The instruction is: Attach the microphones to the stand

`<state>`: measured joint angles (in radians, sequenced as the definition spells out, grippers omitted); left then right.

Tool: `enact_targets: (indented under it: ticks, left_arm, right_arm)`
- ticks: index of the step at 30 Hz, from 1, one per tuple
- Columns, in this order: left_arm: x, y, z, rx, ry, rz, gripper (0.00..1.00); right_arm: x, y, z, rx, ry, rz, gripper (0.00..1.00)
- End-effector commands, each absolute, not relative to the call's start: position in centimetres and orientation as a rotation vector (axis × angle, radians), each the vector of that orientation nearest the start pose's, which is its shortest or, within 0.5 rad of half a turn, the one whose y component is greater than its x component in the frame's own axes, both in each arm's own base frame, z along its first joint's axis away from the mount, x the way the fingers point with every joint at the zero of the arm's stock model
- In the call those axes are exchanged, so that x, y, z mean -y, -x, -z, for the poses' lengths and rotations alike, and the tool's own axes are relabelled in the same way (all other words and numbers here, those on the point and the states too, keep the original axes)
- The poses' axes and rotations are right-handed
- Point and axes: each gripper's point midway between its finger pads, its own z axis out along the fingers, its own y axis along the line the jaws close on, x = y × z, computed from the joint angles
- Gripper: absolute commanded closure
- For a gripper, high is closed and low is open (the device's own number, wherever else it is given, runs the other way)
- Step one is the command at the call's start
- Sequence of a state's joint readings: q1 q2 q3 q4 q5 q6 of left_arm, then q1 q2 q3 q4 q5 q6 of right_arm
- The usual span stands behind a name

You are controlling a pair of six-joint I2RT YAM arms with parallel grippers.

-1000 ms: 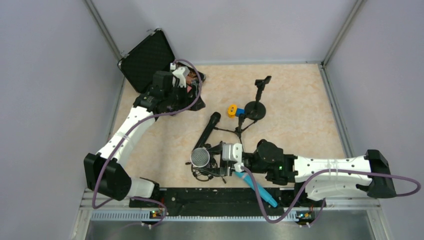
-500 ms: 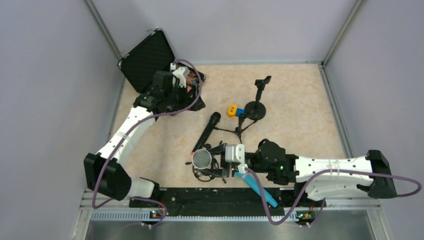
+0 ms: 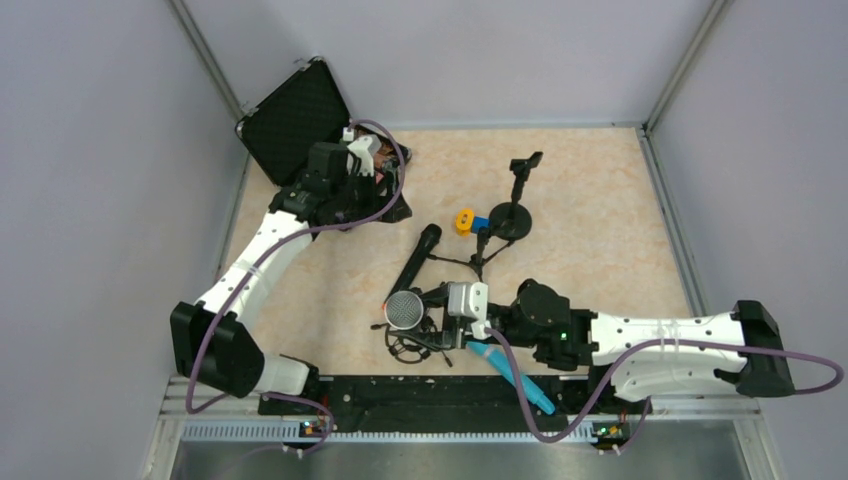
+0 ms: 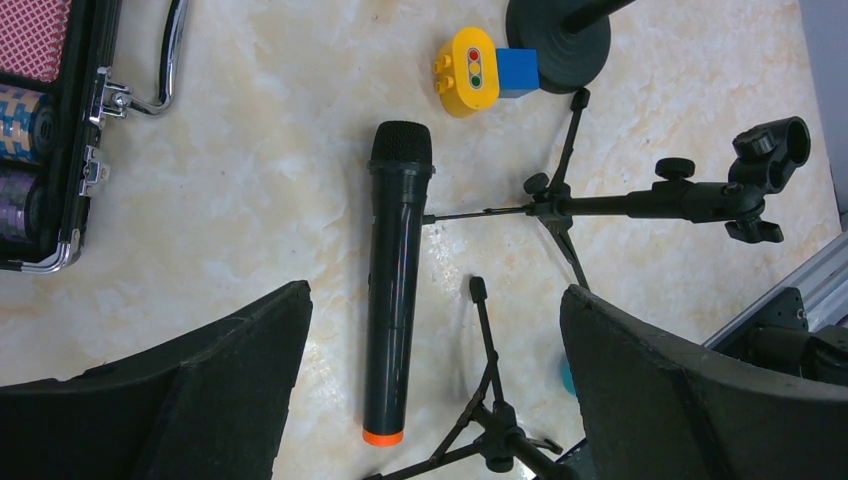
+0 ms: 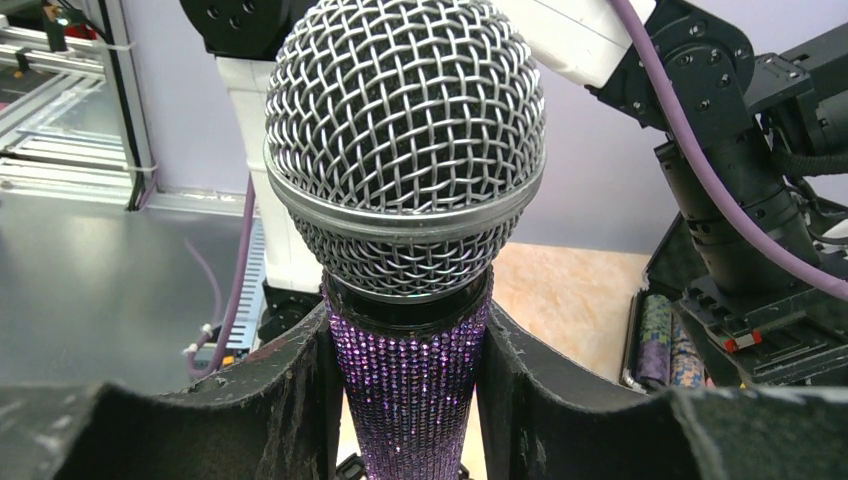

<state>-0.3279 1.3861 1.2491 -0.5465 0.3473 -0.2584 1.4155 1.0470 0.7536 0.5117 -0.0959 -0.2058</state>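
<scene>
My right gripper [image 5: 408, 400] is squeezed tight on the sparkly purple microphone [image 5: 405, 150]. In the last second I have moved it a tiny bit farther away, toward the black tripod stand [image 3: 478, 255]. So it is closer to its clip, but not in yet. My left gripper [image 4: 435, 340] is wide open and holds nothing. It hangs near the black microphone [image 4: 395, 290]. The light-blue microphone [image 3: 512, 375] lies near, by my right arm.

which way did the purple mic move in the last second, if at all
Yes, slightly: the purple microphone edged farther from the near rail, toward the black microphone.
</scene>
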Motion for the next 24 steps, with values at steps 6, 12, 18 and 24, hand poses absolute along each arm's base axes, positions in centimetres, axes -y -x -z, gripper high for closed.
enact_targets:
  ticks: [6,12,18,24]
  left_arm:
    - [19.0,-34.2,-23.1,-2.242,-0.302,0.702,0.02]
    - [18.9,-34.3,-23.1,-2.241,-0.301,0.697,0.02]
    - [18.9,-34.3,-23.2,-2.24,-0.302,0.695,0.02]
    - [18.9,-34.3,-23.2,-2.238,-0.302,0.694,0.02]
  right_arm:
    - [-39.8,-6.2,-35.2,-0.92,1.036,-1.051,1.0]
    - [-39.7,-5.6,-34.8,-0.911,1.07,-1.074,1.0]
    - [-38.9,-4.1,-36.8,-0.829,1.08,-1.133,1.0]
    - [-38.4,-3.3,-37.8,-0.787,1.088,-1.166,1.0]
